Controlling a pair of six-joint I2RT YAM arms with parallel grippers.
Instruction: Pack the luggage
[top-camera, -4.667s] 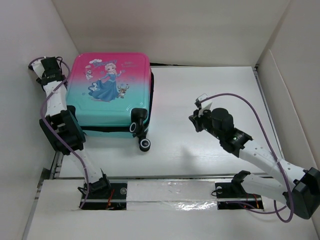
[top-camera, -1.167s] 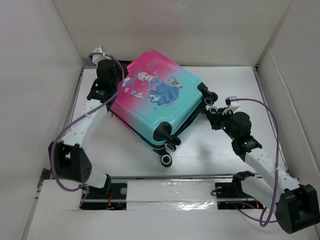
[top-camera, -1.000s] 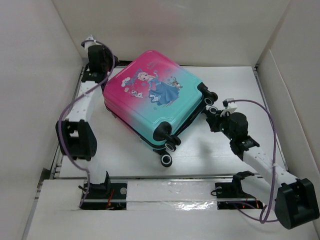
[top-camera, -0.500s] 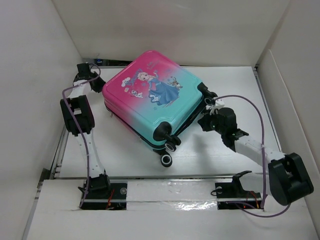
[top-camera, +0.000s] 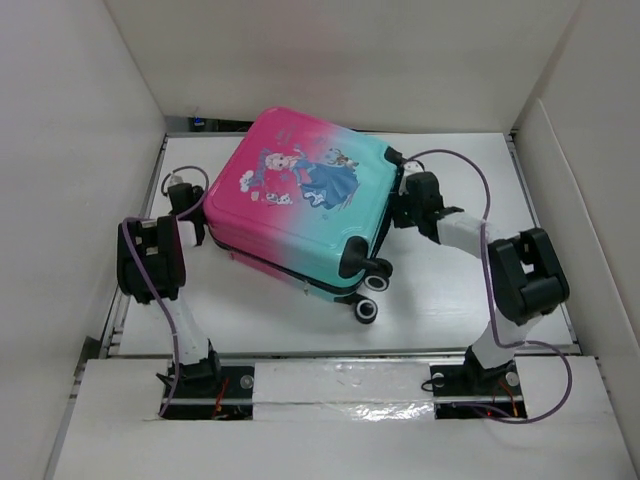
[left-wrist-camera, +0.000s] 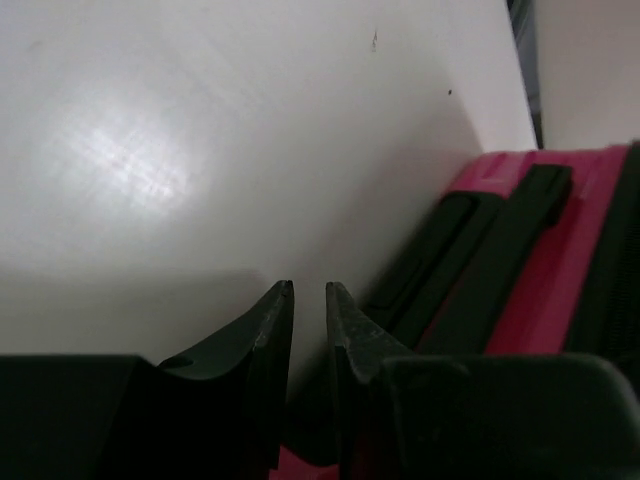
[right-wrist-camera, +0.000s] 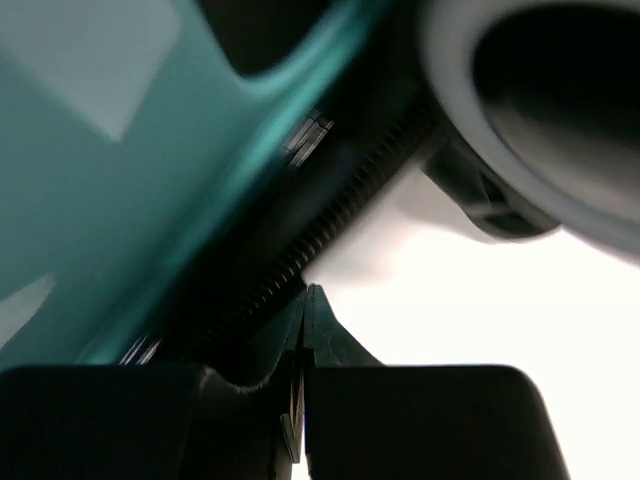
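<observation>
Two arms flank the luggage (top-camera: 300, 200), which lies flat on the white table (top-camera: 450, 290) with its printed side up. It is turned diagonally: pink end to the far left, teal end and near wheels (top-camera: 366, 311) to the near right.

Overhead view only:
- Gives the whole layout.
- Left gripper (top-camera: 192, 205) sits low beside the pink corner.
- Right gripper (top-camera: 400, 198) is against the teal far-right corner.
- Neither gripper's jaws can be read from here; both are small, dark shapes.

Left wrist view:
- Its fingers (left-wrist-camera: 265, 335) stand a narrow slit apart, with nothing between them.
- They are low over bare table.
- The pink shell, with two black bands (left-wrist-camera: 520, 235) on it, is just to their right.
- I cannot tell whether the right-hand finger touches the shell. The lower frame is dark and cut off by the gripper body.

Right wrist view:
- Very close and blurred.
- Jaws are pressed together, tips meeting in a point just below the black zipper trim (right-wrist-camera: 340, 220).
- Teal shell fills the upper left.
- One wheel (right-wrist-camera: 545, 110) — pale rim, dark centre — is cropped at the upper right.
- Nothing shows pinched between the tips. Whether they touch the trim is hard to make out.
</observation>
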